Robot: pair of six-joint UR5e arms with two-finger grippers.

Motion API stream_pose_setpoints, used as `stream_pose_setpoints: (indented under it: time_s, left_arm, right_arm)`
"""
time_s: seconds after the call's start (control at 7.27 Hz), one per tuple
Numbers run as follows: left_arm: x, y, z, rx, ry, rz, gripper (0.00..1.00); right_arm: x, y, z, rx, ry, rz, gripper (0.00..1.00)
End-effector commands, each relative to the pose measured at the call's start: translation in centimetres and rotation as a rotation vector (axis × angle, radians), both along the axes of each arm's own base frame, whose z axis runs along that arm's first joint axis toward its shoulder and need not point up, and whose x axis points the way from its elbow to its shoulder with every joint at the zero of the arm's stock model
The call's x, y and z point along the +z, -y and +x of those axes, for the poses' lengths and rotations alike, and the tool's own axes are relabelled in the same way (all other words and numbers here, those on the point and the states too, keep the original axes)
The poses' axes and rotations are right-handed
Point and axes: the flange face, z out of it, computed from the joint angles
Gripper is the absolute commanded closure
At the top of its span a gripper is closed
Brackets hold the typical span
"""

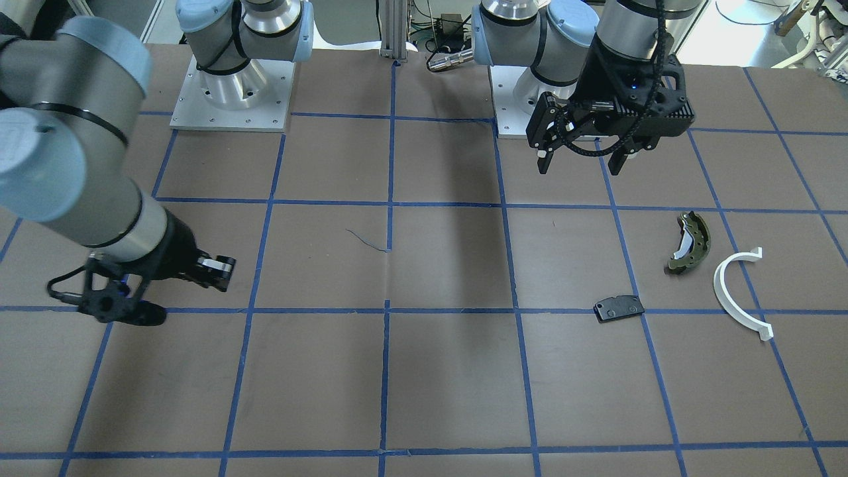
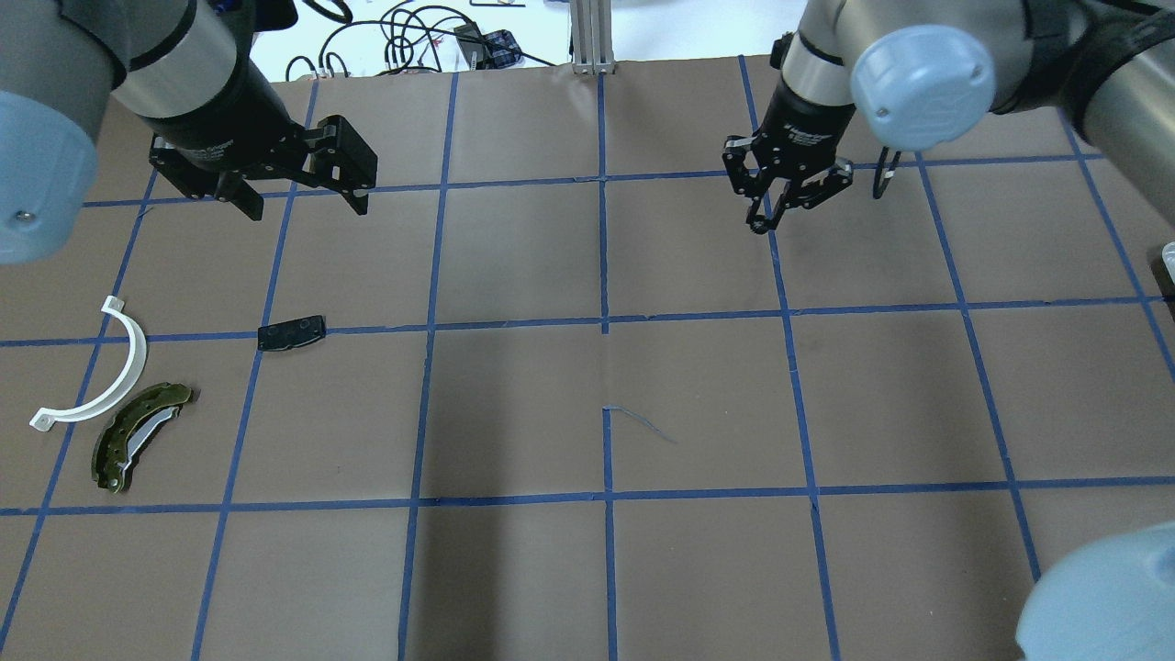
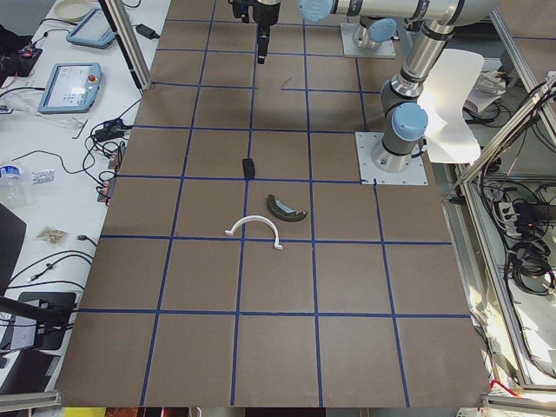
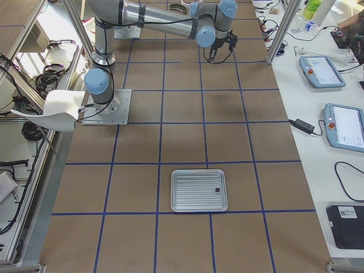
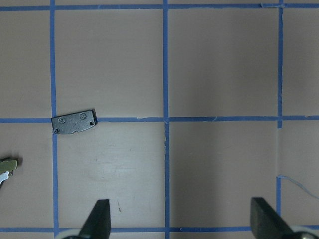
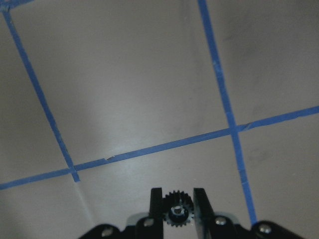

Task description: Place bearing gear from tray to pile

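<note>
Judging from how the parts lie, about half of the task is done. The bearing gear (image 6: 175, 213) is clamped between the fingers of the right gripper (image 2: 769, 218) and is held over the table, well apart from the tray (image 4: 199, 171). The pile, made of a brake shoe (image 1: 699, 248), a white half-ring (image 1: 718, 281) and a black plate (image 2: 292, 333), lies on the robot's left side and is not yet reached. The left gripper (image 2: 305, 202) is spread wide and empty near the pile. The carrying across and the release are left.
</note>
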Motion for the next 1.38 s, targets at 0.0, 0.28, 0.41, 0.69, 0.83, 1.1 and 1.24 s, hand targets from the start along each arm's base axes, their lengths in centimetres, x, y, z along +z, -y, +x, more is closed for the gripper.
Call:
stream_pose_setpoints:
  time_s: [0.0,0.28,0.41,0.69,0.83,1.1,1.24]
  left_arm:
    - [0.0,0.0,0.0,0.0,0.0,0.0,0.0]
    - [0.0,0.0,0.0,0.002,0.0,0.0,0.0]
    - [0.0,0.0,0.0,0.002,0.0,0.0,0.0]
    - [0.0,0.0,0.0,0.0,0.002,0.002,0.0]
    - [0.0,0.0,0.0,0.0,0.0,0.0,0.0]
    - [0.1,0.1,0.0,-0.001,0.0,-0.003,0.0]
    - [-0.6,0.5,0.0,0.004,-0.002,0.009,0.0]
  right_arm:
    - [-3.9,-3.2,9.6,-0.033,-0.004,-0.015,1.0]
    - [-7.3,-6.7,16.9,-0.029,0.016,-0.03,1.0]
    - [-8.9,-8.2,18.7,-0.04,0.021,0.006,1.0]
    - [-12.3,-9.3,21.0,-0.032,0.038,-0.03,1.0]
    - [-14.1,-9.8,21.8,-0.029,0.031,-0.015,1.0]
    - [-15.2,-10.0,22.0,-0.03,0.022,0.004,1.0]
    - [-15.4,-10.2,21.9,-0.03,0.018,0.009,0.83]
